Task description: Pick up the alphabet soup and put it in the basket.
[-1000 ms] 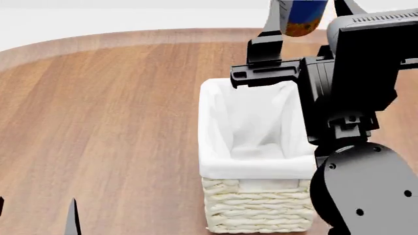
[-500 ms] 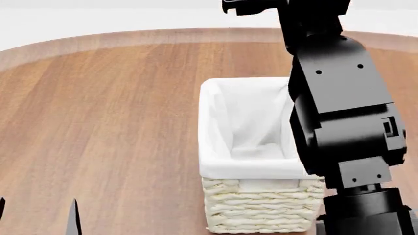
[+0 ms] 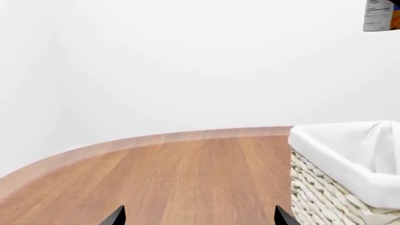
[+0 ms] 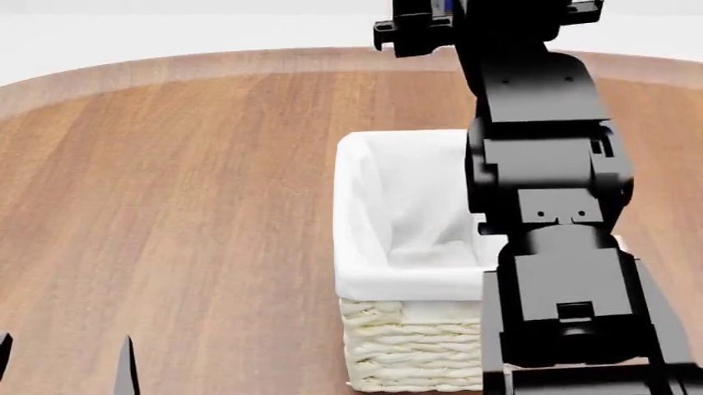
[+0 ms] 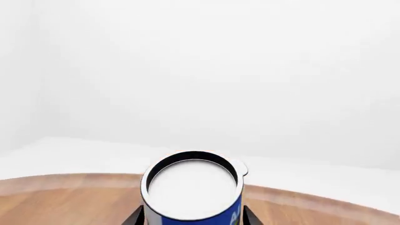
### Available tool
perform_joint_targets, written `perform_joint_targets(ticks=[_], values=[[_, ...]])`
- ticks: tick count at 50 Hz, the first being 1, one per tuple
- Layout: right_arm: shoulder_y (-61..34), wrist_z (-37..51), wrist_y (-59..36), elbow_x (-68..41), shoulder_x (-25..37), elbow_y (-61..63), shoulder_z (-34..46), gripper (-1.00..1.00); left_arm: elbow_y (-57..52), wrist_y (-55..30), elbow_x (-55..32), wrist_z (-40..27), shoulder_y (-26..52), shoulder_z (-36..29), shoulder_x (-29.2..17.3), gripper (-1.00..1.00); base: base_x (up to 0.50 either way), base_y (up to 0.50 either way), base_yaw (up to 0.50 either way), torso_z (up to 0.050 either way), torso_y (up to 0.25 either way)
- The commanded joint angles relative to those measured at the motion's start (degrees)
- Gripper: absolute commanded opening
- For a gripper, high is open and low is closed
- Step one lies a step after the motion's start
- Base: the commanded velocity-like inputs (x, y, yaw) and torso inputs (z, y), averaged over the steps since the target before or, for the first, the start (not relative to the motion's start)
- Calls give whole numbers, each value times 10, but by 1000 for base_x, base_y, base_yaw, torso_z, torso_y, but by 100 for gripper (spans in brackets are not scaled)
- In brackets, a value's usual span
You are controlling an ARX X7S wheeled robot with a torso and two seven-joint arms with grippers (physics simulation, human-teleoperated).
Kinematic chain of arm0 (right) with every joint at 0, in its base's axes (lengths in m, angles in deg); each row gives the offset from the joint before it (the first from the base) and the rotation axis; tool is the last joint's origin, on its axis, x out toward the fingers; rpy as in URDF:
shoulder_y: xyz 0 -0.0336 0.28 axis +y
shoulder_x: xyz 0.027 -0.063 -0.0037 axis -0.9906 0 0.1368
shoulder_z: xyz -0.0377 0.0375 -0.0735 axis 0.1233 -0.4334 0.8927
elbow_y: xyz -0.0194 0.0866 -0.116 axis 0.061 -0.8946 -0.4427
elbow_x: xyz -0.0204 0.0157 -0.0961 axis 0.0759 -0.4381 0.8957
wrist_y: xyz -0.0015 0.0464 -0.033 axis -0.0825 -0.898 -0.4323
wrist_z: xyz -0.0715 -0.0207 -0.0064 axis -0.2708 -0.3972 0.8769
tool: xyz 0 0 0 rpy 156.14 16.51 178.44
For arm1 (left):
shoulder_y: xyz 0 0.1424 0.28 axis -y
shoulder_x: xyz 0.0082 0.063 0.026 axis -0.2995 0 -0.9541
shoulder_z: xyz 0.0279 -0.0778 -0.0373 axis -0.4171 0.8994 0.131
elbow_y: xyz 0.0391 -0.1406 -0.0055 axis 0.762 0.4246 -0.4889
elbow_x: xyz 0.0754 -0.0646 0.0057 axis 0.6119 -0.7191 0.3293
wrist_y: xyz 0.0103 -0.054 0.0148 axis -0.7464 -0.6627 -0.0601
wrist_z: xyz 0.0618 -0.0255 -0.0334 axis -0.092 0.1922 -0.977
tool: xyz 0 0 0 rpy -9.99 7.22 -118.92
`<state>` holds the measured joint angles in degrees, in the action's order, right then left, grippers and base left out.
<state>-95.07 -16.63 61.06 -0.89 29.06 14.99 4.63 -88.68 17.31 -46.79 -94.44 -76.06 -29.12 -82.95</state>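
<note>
Right arm (image 4: 549,206) stood raised high, reaching forward, its gripper (image 5: 192,216) clamped on a can (image 5: 192,190). Left gripper (image 3: 196,216) sat low, fingers spread apart.

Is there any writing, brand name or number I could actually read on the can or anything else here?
None can be read in full.
alphabet soup: the right wrist view shows part of one white letter on its blue label, cut off at the edge, possibly "A".
Same can in the left wrist view: fine print on a pale panel, too small to read.
basket: no text.
right tool, table: no markings.
</note>
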Motion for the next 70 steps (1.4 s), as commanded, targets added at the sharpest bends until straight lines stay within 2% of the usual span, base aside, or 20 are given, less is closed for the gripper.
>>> perform_joint_targets(ticks=[1,31,70], values=[[-5,-35,-54,82,-12,-27,-39,-100,2,1,0,-3,-1,-2,-1,100,0,0,0,0,0],[45,-55,-153,90,-6,-27,-81,-100,20,11,-5,-3,4,-5,-4,100,0,0,0,1,1],[100,-67,-195,90,-3,-27,-81,-100,24,14,-8,-9,7,-12,-7,100,0,0,0,0,1]])
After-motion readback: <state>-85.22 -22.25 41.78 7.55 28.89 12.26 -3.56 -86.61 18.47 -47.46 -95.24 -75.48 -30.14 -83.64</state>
